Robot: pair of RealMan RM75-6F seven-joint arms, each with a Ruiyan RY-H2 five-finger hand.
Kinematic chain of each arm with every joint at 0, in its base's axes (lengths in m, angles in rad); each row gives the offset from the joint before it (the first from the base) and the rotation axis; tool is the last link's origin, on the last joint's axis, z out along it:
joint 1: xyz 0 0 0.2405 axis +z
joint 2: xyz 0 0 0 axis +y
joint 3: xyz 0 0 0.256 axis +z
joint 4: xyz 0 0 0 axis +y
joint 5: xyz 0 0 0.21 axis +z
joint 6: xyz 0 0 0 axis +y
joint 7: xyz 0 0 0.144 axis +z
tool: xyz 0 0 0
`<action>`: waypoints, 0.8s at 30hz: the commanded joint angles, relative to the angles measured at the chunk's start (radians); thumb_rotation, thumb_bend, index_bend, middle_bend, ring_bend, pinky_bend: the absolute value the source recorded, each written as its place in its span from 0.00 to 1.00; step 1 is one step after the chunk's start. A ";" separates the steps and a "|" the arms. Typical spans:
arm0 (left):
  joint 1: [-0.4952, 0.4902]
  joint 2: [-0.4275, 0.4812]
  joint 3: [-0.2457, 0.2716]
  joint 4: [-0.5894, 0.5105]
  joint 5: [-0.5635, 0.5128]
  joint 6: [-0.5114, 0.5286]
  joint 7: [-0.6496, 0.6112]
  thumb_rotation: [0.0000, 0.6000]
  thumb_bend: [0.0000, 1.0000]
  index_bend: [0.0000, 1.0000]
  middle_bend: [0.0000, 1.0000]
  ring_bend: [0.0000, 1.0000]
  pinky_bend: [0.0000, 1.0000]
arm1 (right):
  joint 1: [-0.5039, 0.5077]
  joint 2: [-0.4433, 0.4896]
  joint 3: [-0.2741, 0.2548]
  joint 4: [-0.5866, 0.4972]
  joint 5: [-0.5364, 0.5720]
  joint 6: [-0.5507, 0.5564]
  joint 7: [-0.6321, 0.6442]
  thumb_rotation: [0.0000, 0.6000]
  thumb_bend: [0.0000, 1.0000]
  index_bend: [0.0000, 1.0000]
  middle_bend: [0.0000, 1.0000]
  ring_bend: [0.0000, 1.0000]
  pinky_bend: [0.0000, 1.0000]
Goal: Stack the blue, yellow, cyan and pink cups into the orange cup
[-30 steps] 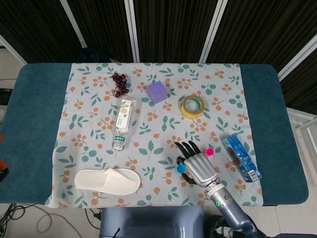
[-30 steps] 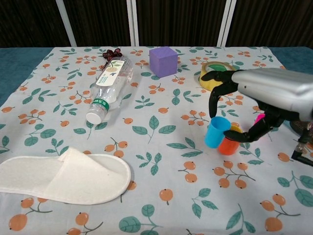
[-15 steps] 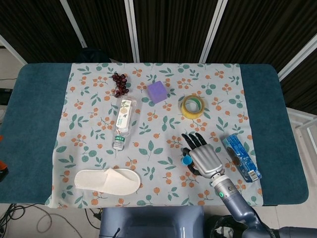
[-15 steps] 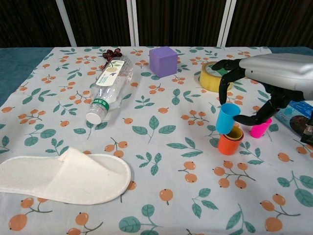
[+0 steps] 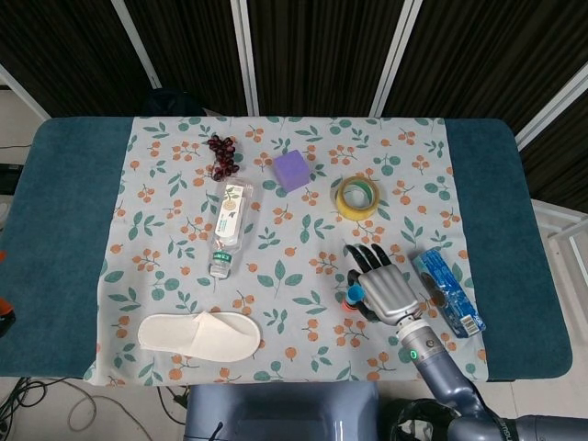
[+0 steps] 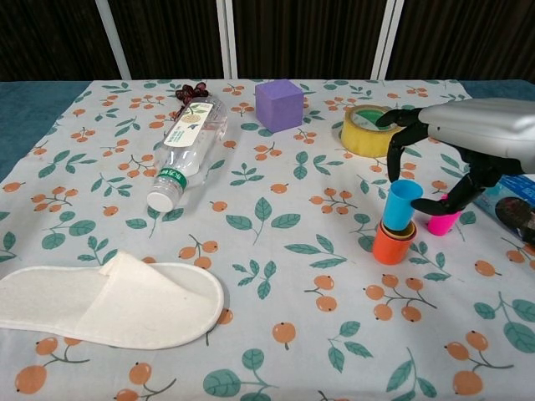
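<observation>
The orange cup (image 6: 391, 247) stands on the floral cloth at the right, with a yellow cup's rim (image 6: 405, 231) showing inside it. A cyan cup (image 6: 401, 204) sits upright in that stack, its lower end inside the yellow rim. My right hand (image 6: 468, 138) reaches in from the right and pinches the cyan cup between a finger (image 6: 393, 164) and the thumb. The pink cup (image 6: 441, 222) stands just right of the stack, under the palm. In the head view my right hand (image 5: 386, 287) covers the stack; only the cyan cup (image 5: 353, 293) and part of the orange cup peek out. No blue cup or left hand shows.
A blue packet (image 6: 504, 198) lies right of the hand. The yellow tape roll (image 6: 364, 131) and purple cube (image 6: 279, 104) sit behind the stack. A plastic bottle (image 6: 185, 143) lies at the left, dark grapes (image 6: 191, 90) behind it, and a white slipper (image 6: 109, 301) near the front left.
My right hand carried the cyan cup rightwards from beside the orange cup to above it, then lowered it into the yellow-lined stack.
</observation>
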 commanded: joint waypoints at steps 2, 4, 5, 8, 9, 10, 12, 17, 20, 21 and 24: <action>0.000 0.000 0.000 0.000 0.000 0.001 0.001 1.00 0.81 0.16 0.03 0.02 0.08 | 0.000 0.002 -0.005 0.003 0.002 0.000 0.007 1.00 0.46 0.50 0.00 0.00 0.06; 0.000 0.000 0.000 0.000 0.000 0.001 0.002 1.00 0.81 0.16 0.03 0.02 0.08 | -0.001 0.002 -0.010 0.008 0.003 -0.001 0.012 1.00 0.46 0.51 0.00 0.00 0.06; 0.000 0.000 0.001 -0.001 0.001 0.000 0.002 1.00 0.81 0.16 0.03 0.02 0.08 | -0.001 0.001 -0.013 0.011 0.004 -0.002 0.014 1.00 0.46 0.51 0.00 0.00 0.06; 0.000 0.000 0.001 0.000 0.001 0.001 0.002 1.00 0.81 0.16 0.03 0.02 0.08 | -0.002 -0.002 -0.020 0.019 0.006 -0.004 0.020 1.00 0.46 0.50 0.00 0.00 0.06; 0.000 -0.001 0.001 0.000 0.001 0.001 0.002 1.00 0.81 0.16 0.03 0.02 0.08 | -0.002 -0.004 -0.022 0.022 0.005 -0.004 0.022 1.00 0.46 0.47 0.00 0.00 0.06; 0.000 0.000 0.001 0.000 0.001 0.001 0.002 1.00 0.81 0.16 0.03 0.02 0.08 | -0.002 -0.005 -0.024 0.025 0.006 -0.004 0.023 1.00 0.46 0.44 0.00 0.00 0.06; 0.000 0.000 0.001 -0.001 0.001 0.001 0.003 1.00 0.81 0.16 0.03 0.02 0.08 | -0.002 -0.006 -0.030 0.029 0.010 -0.007 0.023 1.00 0.46 0.33 0.00 0.00 0.06; 0.001 0.000 0.000 -0.001 0.001 0.001 0.002 1.00 0.81 0.16 0.03 0.02 0.08 | 0.008 0.012 -0.043 0.017 0.054 -0.034 0.009 1.00 0.46 0.16 0.00 0.00 0.06; 0.001 0.001 0.001 -0.002 0.000 0.001 0.001 1.00 0.81 0.16 0.03 0.02 0.08 | 0.007 0.024 -0.030 0.009 0.062 -0.023 0.023 1.00 0.46 0.16 0.00 0.00 0.06; 0.001 0.001 0.001 -0.002 0.000 0.001 0.001 1.00 0.81 0.16 0.03 0.02 0.08 | 0.006 0.030 -0.024 0.007 0.065 -0.019 0.032 1.00 0.46 0.16 0.00 0.00 0.06; 0.001 0.001 0.000 -0.002 0.000 0.001 0.000 1.00 0.81 0.16 0.03 0.02 0.08 | 0.005 0.050 -0.007 0.009 0.074 -0.009 0.053 1.00 0.46 0.17 0.00 0.00 0.06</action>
